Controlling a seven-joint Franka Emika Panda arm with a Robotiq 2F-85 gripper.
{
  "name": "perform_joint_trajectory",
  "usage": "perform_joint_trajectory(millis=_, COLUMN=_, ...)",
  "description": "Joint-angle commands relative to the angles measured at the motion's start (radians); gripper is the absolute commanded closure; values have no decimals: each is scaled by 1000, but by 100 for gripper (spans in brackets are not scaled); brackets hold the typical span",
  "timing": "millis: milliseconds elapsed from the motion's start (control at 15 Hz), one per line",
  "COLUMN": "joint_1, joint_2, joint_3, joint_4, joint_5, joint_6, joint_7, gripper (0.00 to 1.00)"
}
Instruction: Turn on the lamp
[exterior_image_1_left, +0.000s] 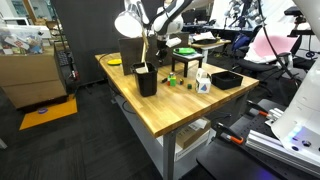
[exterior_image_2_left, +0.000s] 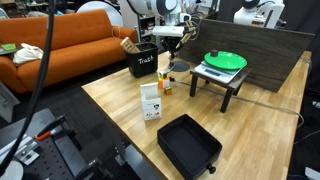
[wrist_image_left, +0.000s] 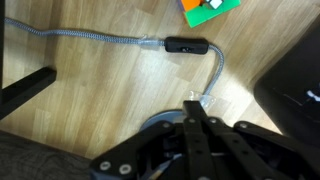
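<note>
Saw the lamp (exterior_image_1_left: 130, 22) standing at the far end of the wooden table (exterior_image_1_left: 170, 105), just behind a black bin (exterior_image_2_left: 143, 62) lettered in white, seemingly "Trash". Found the gripper (wrist_image_left: 194, 102) low over the tabletop, fingers drawn together, near the black inline switch (wrist_image_left: 187, 45) on the braided cord (wrist_image_left: 90, 38).

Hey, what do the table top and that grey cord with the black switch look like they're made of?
Table top: wood, pale planks with visible grain, slight sheen. Cord: grey ribbed sleeve, braided fabric or flexible metal, can't tell which. Switch: matt black, probably plastic.
</note>
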Motion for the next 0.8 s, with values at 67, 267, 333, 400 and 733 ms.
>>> perform_joint_trajectory(millis=67, joint_1=-19, joint_2=-226, joint_3=-12, joint_4=-296, joint_5=12, joint_6=139, joint_7=19, gripper=100)
perform_joint_trajectory(millis=267, joint_1=-21, joint_2=-369, joint_3=-32, joint_4=-466, joint_5=5, joint_6=219, joint_7=43, gripper=100)
perform_joint_trajectory(millis=333, joint_1=-26, joint_2=-417, joint_3=-34, joint_4=-526, joint_5=14, joint_6=251, joint_7=49, gripper=100)
perform_joint_trajectory(millis=400, joint_1=-32, joint_2=-465, joint_3=-32, joint_4=-586, joint_5=27, joint_6=286, joint_7=53, gripper=98)
perform_joint_trajectory(millis=733, joint_1=-23, joint_2=-577, joint_3=-47, joint_4=-726, joint_5=58, joint_6=327, joint_7=64, gripper=90)
